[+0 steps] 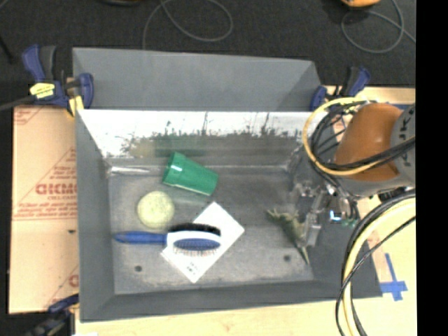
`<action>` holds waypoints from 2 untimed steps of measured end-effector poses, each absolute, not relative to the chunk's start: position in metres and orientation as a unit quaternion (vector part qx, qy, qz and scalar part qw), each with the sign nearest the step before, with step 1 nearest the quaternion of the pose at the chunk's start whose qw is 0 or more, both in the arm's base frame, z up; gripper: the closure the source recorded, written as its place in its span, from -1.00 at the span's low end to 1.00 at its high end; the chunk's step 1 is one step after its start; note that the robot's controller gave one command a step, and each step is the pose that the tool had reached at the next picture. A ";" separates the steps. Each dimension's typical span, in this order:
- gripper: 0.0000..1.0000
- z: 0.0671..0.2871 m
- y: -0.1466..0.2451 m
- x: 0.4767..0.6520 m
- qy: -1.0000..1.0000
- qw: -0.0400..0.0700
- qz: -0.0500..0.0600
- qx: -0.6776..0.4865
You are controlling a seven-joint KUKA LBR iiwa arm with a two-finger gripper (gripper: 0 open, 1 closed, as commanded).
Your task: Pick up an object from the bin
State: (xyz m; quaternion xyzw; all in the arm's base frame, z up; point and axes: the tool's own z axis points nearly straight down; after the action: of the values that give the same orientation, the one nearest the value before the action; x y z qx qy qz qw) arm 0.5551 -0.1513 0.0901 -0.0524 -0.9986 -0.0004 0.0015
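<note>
Camera view, from above: the grey metal bin [93, 215] holds a handful of loose things, spread about its floor rather than heaped. The arm comes in from the right, its wrist under an orange cover [367, 138] ringed by looping yellow and black cables [316, 140]. The gripper [306, 222] is down inside the bin, close to the right wall and low over the floor.

Just beside it, on its left, lies a small olive-green thing [282, 218] with a ragged, spiky outline (a toy figure or a sprig, too small to tell). It sits on the right part of the bin floor, well apart from everything else in the bin. The gripper and this thing seem to meet, but whether they touch cannot be told. Nor can it be told whether the gripper is spread or closed, or has hold of anything, since the metal parts and the dark thing run together.

Toward the back left, a green plastic cup [189, 175] lies on its side. Near it, a little further forward and to the left, sits a pale yellow-green round disc [155, 209]. In front of the disc lies a blue-handled brush [178, 241], its handle pointing left. Its bristled head rests on a white square card [222, 224] that is turned corner-on like a diamond. The card lies at the middle front of the floor, between the disc and the gripper, touching neither.
</note>
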 end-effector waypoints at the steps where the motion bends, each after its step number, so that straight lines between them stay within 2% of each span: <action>1: -1.00 0.116 -0.158 0.554 -0.995 -0.004 0.000 -0.098; 2: -1.00 0.069 -0.164 0.552 -0.995 0.001 0.000 -0.099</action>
State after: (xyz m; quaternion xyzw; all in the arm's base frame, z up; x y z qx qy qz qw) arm 0.5522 -0.1645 0.0687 -0.0994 -0.9951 0.0001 0.0012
